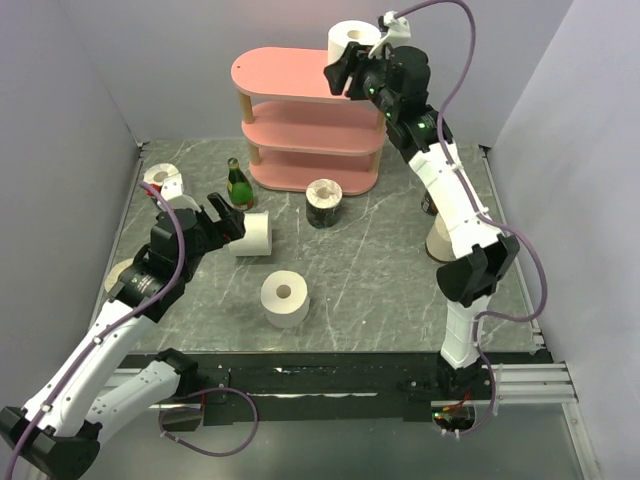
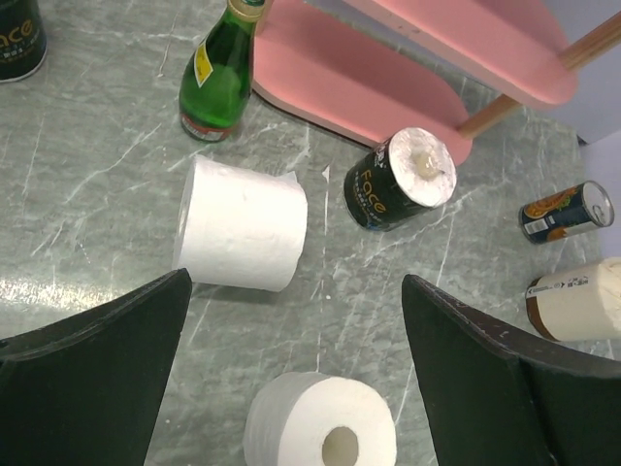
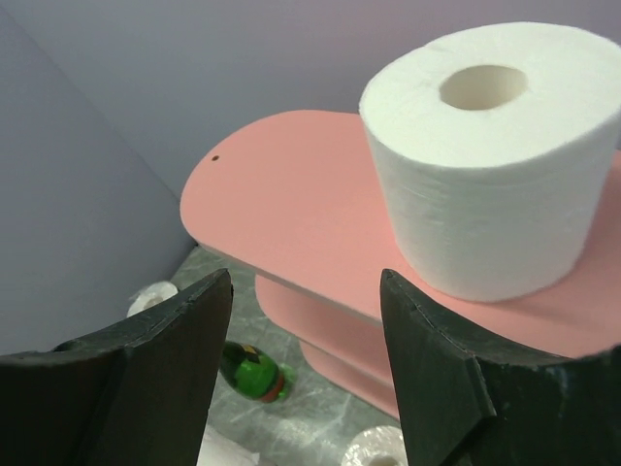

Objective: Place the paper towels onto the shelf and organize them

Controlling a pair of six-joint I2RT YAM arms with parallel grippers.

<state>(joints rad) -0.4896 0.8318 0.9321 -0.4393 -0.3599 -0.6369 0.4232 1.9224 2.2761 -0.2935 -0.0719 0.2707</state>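
The pink shelf (image 1: 290,75) (image 3: 291,194) stands at the back. One white paper towel roll (image 1: 352,42) (image 3: 495,155) stands upright on the right end of its top board. My right gripper (image 1: 345,75) (image 3: 306,282) hovers just in front of that roll, open and empty, touching nothing. My left gripper (image 1: 225,222) (image 2: 296,282) is open above the table. Beyond it a white roll (image 1: 252,235) (image 2: 243,225) lies on its side. Another white roll (image 1: 285,298) (image 2: 320,422) stands upright below it. A dark-banded roll (image 1: 324,203) (image 2: 398,182) sits by the shelf's base.
A green bottle (image 1: 238,185) (image 2: 218,83) stands left of the shelf's foot. A small can (image 2: 566,212) and a cream roll (image 1: 437,238) (image 2: 577,299) lie at the right, behind my right arm. A second dark-banded roll (image 2: 17,39) is far left. Walls close in on three sides.
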